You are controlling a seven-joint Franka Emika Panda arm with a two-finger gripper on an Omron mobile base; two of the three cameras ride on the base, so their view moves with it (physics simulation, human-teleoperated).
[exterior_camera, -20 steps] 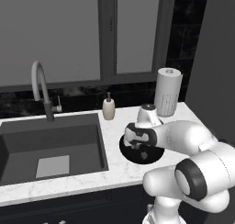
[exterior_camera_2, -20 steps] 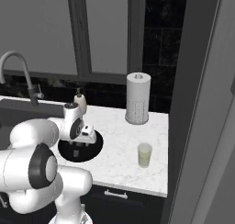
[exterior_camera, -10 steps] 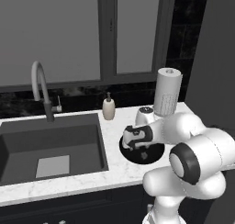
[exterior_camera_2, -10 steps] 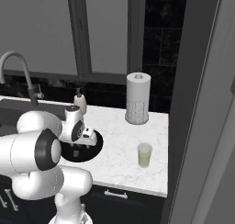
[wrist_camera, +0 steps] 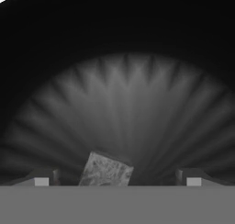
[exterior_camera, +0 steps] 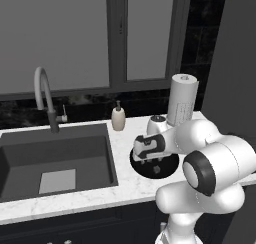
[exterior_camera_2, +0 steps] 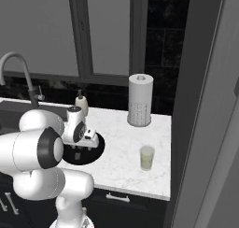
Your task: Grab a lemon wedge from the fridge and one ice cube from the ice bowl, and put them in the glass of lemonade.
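We see the gripper (exterior_camera: 151, 161) lowered into the ice bowl (exterior_camera: 167, 169), which sits on the white marble counter (exterior_camera: 127, 183) between the sink (exterior_camera: 55, 155) and the paper-towel roll (exterior_camera: 181, 99). From the left base view the bowl lies at about 3 o'clock of the sink, and the hand covers its upper half. One ice cube (exterior_camera: 156, 170) shows on the dark floor of the bowl, just below the fingertips at roughly 5 o'clock of the hand.

In the hand view we look straight down into the ribbed black interior of the ice bowl (wrist_camera: 124, 103). The two fingertips (wrist_camera: 42, 178) stand wide apart at 7 and 5 o'clock, holding nothing. The ice cube (wrist_camera: 106, 170), grey and mottled, lies between them, nearer the left tip, at about 6 o'clock. Whether either tip touches it we cannot tell.

From the right base view the gripper (exterior_camera_2: 83, 148) hangs over the ice bowl (exterior_camera_2: 95, 153), and the glass of lemonade (exterior_camera_2: 147, 157) stands well apart at 3 o'clock of the bowl, upright, with pale yellow-green liquid inside. The paper-towel roll (exterior_camera_2: 140, 100) rises at 12 o'clock of the glass. The soap dispenser (exterior_camera: 118, 117) stands at 11 o'clock of the bowl, near the faucet (exterior_camera: 45, 98). The tall grey fridge (exterior_camera_2: 205, 105) borders the counter at its 3 o'clock edge
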